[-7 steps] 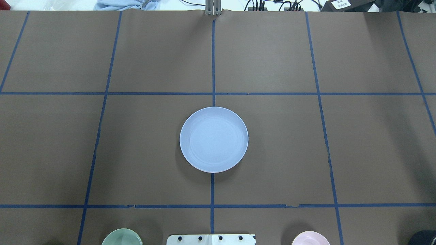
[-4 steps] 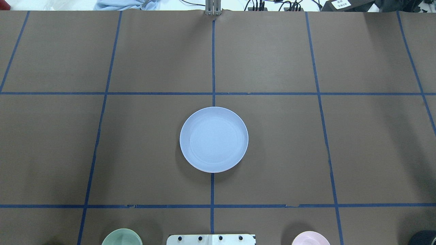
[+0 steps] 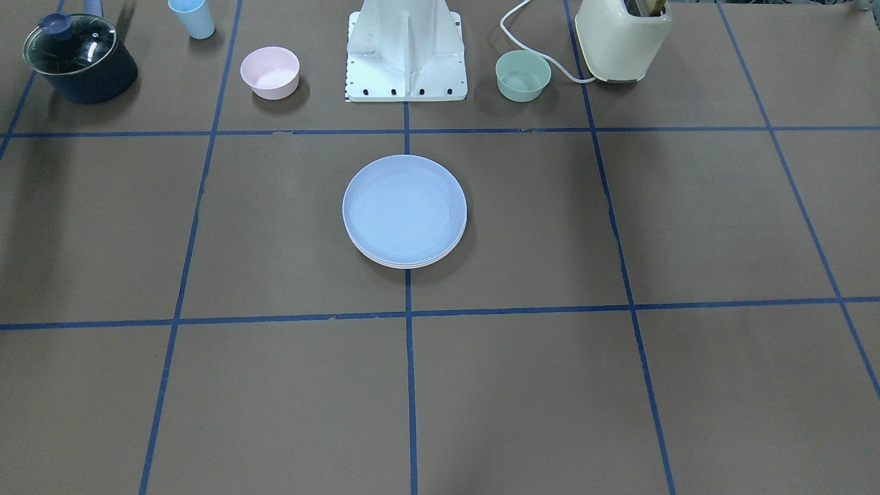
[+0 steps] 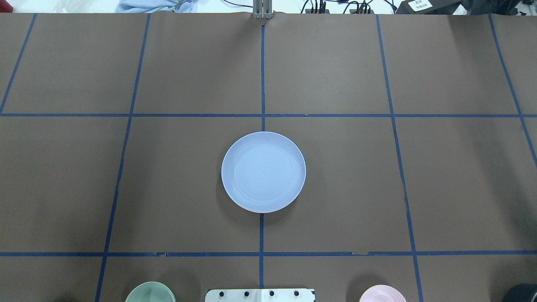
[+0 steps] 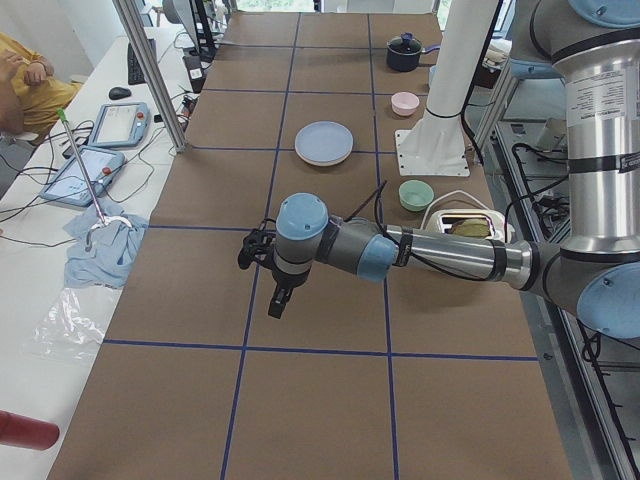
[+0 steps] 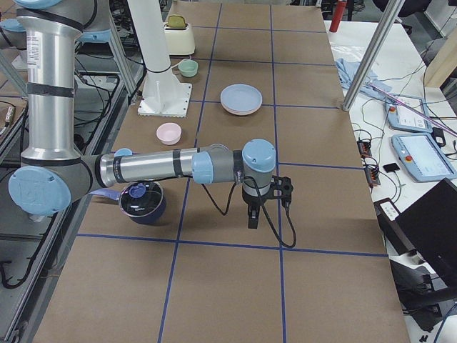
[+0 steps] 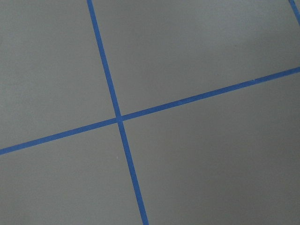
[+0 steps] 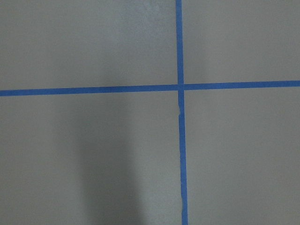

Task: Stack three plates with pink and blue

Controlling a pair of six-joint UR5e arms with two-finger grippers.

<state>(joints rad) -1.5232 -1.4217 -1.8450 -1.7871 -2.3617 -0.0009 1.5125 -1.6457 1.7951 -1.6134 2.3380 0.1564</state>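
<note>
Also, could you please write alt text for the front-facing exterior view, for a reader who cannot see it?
A stack of plates, light blue on top, sits mid-table on brown paper gridded with blue tape. Along the top: a lidded pot, blue cup, pink bowl, white robot base, green bowl and cream toaster.

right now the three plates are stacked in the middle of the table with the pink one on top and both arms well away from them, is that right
Not quite. The top plate is light blue, not pink, as the overhead view shows; the plates under it show only as pale rims in the front-facing view. The rest holds: the stack sits in the middle of the table, and the left arm and right arm are well away from it.
</note>
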